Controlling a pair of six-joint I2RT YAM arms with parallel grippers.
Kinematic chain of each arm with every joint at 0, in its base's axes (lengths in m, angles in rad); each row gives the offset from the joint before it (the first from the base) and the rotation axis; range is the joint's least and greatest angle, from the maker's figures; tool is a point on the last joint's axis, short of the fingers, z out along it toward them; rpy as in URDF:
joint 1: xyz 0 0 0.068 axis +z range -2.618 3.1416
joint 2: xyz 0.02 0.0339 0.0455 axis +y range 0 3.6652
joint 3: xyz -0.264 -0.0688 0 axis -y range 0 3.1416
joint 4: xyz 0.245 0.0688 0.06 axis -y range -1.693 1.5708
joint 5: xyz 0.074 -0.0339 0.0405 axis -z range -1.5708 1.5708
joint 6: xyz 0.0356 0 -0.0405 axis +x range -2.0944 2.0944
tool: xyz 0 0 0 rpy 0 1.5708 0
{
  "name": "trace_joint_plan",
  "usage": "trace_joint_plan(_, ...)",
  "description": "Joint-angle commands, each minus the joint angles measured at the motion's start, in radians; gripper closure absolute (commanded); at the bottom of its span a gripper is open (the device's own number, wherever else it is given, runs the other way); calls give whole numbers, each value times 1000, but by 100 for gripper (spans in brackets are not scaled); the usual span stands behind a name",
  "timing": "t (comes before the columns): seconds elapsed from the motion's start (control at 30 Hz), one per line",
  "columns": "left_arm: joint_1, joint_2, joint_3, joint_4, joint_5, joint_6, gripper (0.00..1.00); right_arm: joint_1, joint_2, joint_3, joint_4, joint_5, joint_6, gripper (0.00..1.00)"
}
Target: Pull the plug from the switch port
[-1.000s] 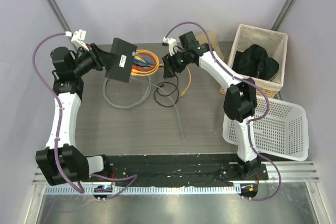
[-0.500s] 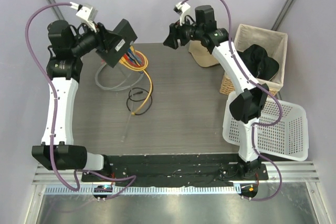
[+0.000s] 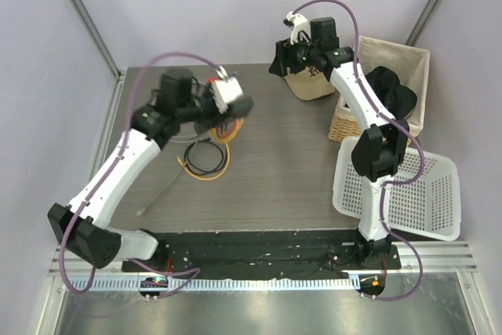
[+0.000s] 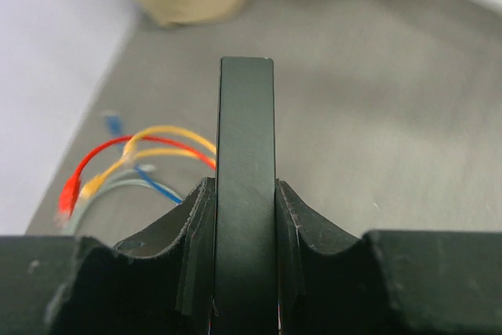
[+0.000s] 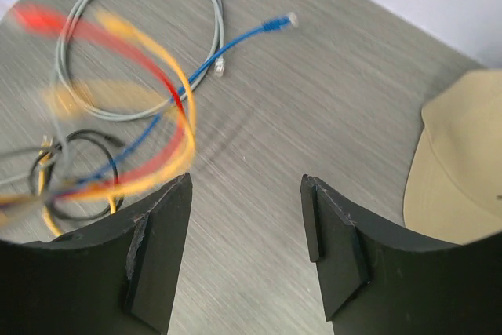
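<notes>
Left wrist view: left end effector [image 4: 245,202] pinches the switch [image 4: 245,115], now swung aside; right end effector [image 5: 246,202], spread and empty, has backed off, blue plug [image 5: 274,23] seemingly free.

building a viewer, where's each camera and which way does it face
Top external: above and behind the bases, looking down on the table; both arms show.
Left wrist: on that arm, looking along the left gripper clamped on the switch.
Right wrist: looking down past the open right gripper at the cables.
Shared: both wrist views catch the tan cap.
</notes>
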Motion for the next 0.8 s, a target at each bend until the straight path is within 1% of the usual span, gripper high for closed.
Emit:
trace_joint_plan(0.0, -209, -127, -168, 65, -153, 261, 100, -30, -96, -32, 6, 16, -14, 35)
trace_joint_plan(0.07, -279, -158, -252, 147, -210, 284, 100, -50, -105, -58, 4, 18, -16, 35)
trace_joint_plan(0.1, -343, -190, -343, 183, -262, 291, 100, -55, -108, -68, 3, 18, -17, 35)
trace_joint_plan(0.13, -375, -211, -393, 254, -283, 298, 100, -61, -113, -87, 1, 16, -17, 35)
trace_joint_plan(0.17, -409, -227, -439, 281, -300, 314, 100, -70, -119, -100, 1, 16, -17, 35)
trace_joint_plan(0.2, -470, -244, -524, 299, -323, 321, 100, -73, -122, -109, 3, 14, -20, 35)
trace_joint_plan(0.27, -526, -300, -610, 344, -340, 328, 100, -78, -127, -132, -2, 1, -23, 35)
trace_joint_plan(0.3, -568, -322, -701, 370, -353, 323, 100, -79, -128, -138, -5, -2, -23, 35)
trace_joint_plan(0.37, -587, -374, -781, 451, -376, 311, 100, -81, -131, -152, -5, -10, -23, 35)
trace_joint_plan(0.4, -595, -388, -856, 480, -377, 321, 100, -82, -133, -157, -5, -13, -23, 35)
trace_joint_plan(0.47, -601, -409, -934, 609, -406, 337, 100, -82, -133, -170, -7, -19, -23, 35)
trace_joint_plan(0.5, -604, -406, -1006, 653, -413, 360, 100, -84, -131, -172, -7, -25, -23, 35)
trace_joint_plan(0.53, -604, -394, -1036, 743, -429, 367, 100, -87, -130, -175, -7, -27, -17, 35)
trace_joint_plan(0.6, -606, -335, -1092, 856, -451, 389, 100, -87, -127, -178, -5, -38, -11, 35)
trace_joint_plan(0.7, -606, -229, -1122, 943, -469, 403, 100, -88, -122, -184, -5, -48, -3, 35)
trace_joint_plan(0.77, -606, -154, -1157, 991, -462, 444, 100, -88, -118, -186, -4, -51, 1, 35)
